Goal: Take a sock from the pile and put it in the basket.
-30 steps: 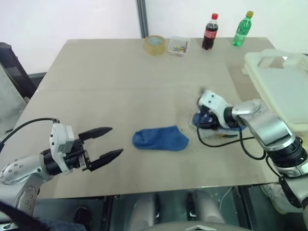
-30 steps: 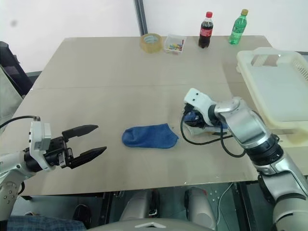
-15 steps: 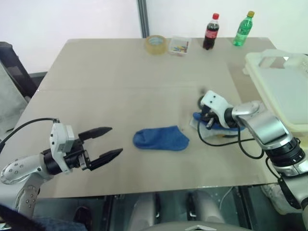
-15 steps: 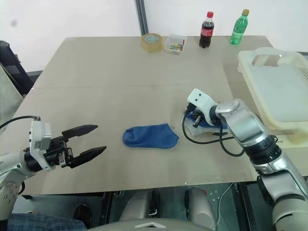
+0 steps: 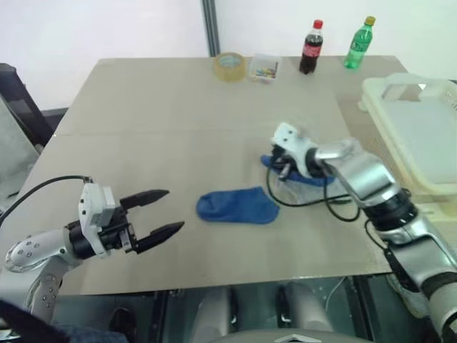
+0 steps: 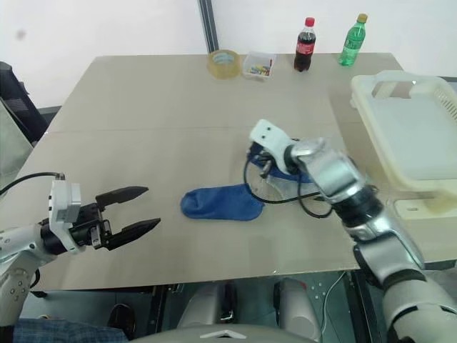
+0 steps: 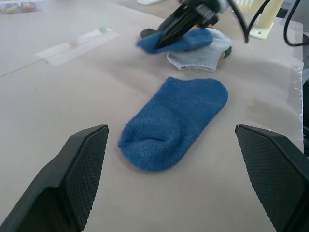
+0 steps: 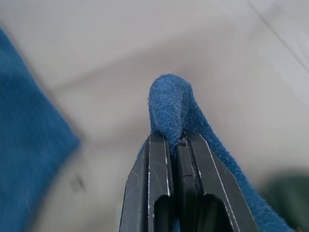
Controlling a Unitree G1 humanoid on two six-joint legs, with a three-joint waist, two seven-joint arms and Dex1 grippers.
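Sock (image 8: 170, 104) in royal blue is hanging pinched between the closed black fingers of the right claw (image 5: 283, 170), which is holding it lifted just clear of the beige surface (image 5: 164, 107). The rest of the cloth is trailing back from the claw toward the pile (image 7: 200, 50), where a grey-white sock (image 7: 205, 54) is lying flat with a scrap of something yellow showing at its far edge. A second blue sock (image 5: 238, 205), alike in colour, is lying spread out on the surface on its own, just beside the pile on the side away from the basket (image 5: 421, 128). The basket, a cream-white tub with a raised handle, is sitting at the surface's edge, on the far side of the pile from that lone sock and well apart from the held one. The left claw (image 5: 164, 212) is hovering with its two fingers spread wide and holding nothing, well apart from the pile, pointing toward the lone blue sock. Beyond the pile, along the far edge of the surface, a roll of tape (image 5: 230, 66), a small clear box (image 5: 265, 68), a cola bottle (image 5: 311, 47) and a green bottle (image 5: 360, 43) are standing in a row.
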